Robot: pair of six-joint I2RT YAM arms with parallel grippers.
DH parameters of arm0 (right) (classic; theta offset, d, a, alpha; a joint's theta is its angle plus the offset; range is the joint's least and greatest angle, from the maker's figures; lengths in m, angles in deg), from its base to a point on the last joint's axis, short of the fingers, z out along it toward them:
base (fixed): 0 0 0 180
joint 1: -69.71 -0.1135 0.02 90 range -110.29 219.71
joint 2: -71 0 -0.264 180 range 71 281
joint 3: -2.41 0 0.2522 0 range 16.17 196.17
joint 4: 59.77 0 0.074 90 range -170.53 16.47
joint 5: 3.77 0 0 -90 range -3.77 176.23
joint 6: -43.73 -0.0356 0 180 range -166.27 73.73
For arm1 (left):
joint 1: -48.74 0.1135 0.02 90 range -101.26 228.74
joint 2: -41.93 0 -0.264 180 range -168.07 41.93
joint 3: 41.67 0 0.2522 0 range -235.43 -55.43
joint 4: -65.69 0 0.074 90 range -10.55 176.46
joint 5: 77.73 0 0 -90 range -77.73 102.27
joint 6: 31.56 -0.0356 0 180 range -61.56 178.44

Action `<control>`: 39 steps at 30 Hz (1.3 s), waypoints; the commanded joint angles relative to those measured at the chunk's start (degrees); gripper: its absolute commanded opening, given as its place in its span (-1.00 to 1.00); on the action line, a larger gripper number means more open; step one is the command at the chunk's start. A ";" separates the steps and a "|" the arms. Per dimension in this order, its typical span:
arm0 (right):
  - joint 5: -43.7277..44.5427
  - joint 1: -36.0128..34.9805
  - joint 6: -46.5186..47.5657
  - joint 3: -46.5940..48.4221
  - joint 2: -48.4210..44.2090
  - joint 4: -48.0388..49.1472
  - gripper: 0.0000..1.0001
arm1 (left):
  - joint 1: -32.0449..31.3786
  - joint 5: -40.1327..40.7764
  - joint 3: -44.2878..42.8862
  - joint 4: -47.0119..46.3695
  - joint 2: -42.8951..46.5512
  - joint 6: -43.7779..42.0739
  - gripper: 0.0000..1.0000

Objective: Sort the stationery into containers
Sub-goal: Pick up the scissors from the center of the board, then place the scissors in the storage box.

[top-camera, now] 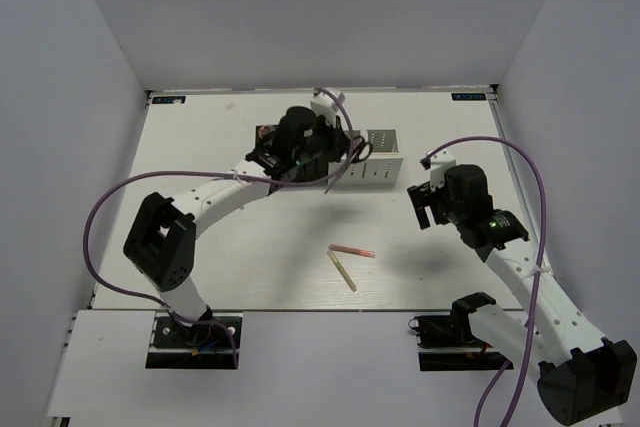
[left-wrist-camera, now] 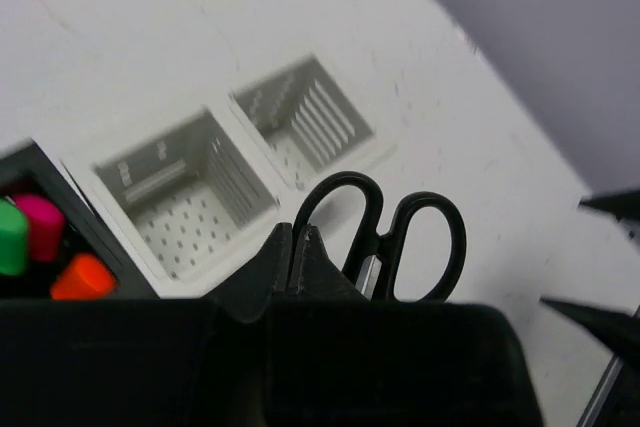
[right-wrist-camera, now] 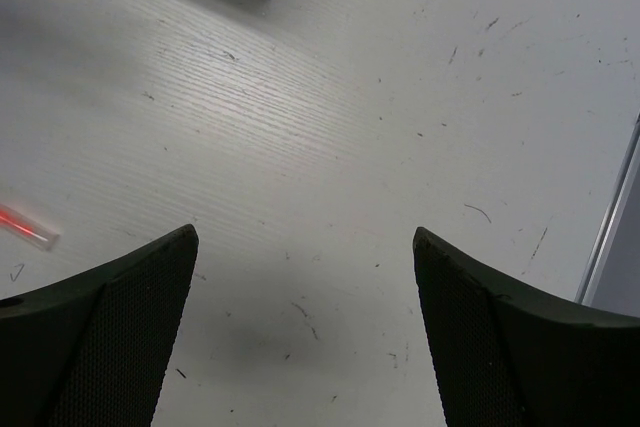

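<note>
**As Scissors [left-wrist-camera: 380, 232] Near the Holders [top-camera: 383, 150], Two Sticks Lie Unclaimed**

While the left arm [top-camera: 215, 192] reaches across the table [top-camera: 190, 137] in the overhead view, its wrist covers part of the black end of the row and part of the white cube beside it. Nearer the bases lie a thin pink stick [top-camera: 352, 250], set crosswise, and a pale wooden stick [top-camera: 342, 271], angled toward the near edge. Both are closer to the right gripper [top-camera: 424, 205], off to its left.

From the left wrist, the left gripper [left-wrist-camera: 300, 242] is pinched tight, apparently on the rim of one scissor loop. The loops lead and the blades run back out of sight beneath the fingers. Capped highlighters [left-wrist-camera: 45, 242] stand in a black cube [left-wrist-camera: 92, 229] at left. The nearer white cube [left-wrist-camera: 185, 197] opens ahead and left of the loops — the offset any drop would turn on.

From the right wrist, the jaws gape wide above the tabletop, holding nothing — the pink stick sits at the far left edge.
</note>
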 commanded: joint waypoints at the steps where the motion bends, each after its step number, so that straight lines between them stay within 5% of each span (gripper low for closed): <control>1: -1.04 -0.28 0.40 -0.69 -0.21 1.93 0.79 | 4.79 -4.72 -4.89 -8.17 0.61 7.20 -0.99; 9: -2.53 -0.36 0.57 -0.95 -0.38 1.92 0.76 | 11.65 -12.01 -16.67 -19.60 -11.08 20.38 -0.99; 13: -2.97 -0.37 0.93 -1.30 -0.12 2.01 0.53 | 13.59 -14.04 -22.21 -26.10 -18.55 26.53 -0.99; 16: -3.93 -0.28 1.37 -1.48 0.05 2.10 -0.07 | 14.30 -14.40 -25.28 -32.69 -23.21 30.41 -0.99; 17: -4.11 -0.36 1.45 -1.48 0.05 2.01 -0.54 | 14.65 -14.74 -26.25 -36.18 -23.91 31.11 -0.99; 20: -4.73 -0.28 1.89 -1.74 0.32 1.93 -1.00 | 15.09 -14.75 -29.06 -40.06 -29.18 33.93 -0.99; 26: -4.29 -0.37 2.42 -1.83 0.93 2.10 -1.00 | 15.18 -17.38 -33.90 -42.01 -34.11 36.57 -0.99; 39: -4.55 -0.19 2.25 -1.66 1.37 1.93 -1.00 | 16.85 -27.48 -23.98 -48.52 -32.53 36.84 -0.99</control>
